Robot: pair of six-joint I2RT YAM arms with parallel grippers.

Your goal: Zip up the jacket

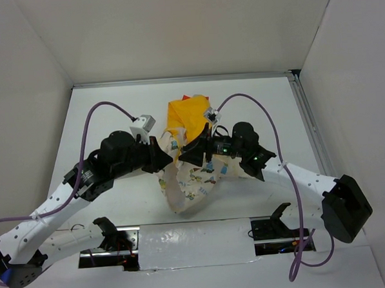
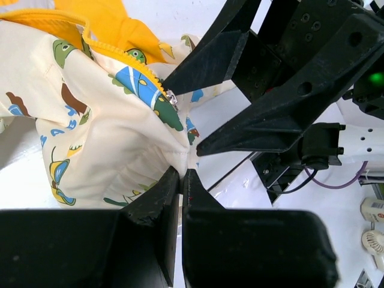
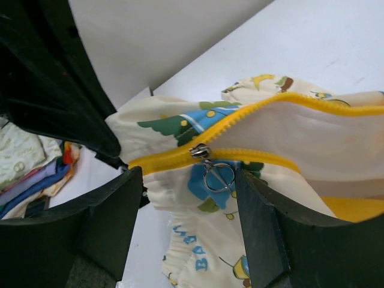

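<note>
Left end effector (image 2: 183, 177) tight on jacket (image 2: 90, 132) fabric, right end effector (image 3: 187, 174) open astride zipper pull (image 3: 210, 168).

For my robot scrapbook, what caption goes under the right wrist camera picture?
The right gripper, open, frames the ring pull on the yellow zipper of the jacket.

White walls (image 1: 173, 29) (plain, evenly lit) enclose a white table (image 1: 280, 94).

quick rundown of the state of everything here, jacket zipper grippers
jacket: crumpled, front gaping
zipper: joined on one side of the slider, apart past it
pull ring: hanging free, untouched
left gripper: shut on the jacket fabric
right gripper: open, straddling the pull ring
</note>
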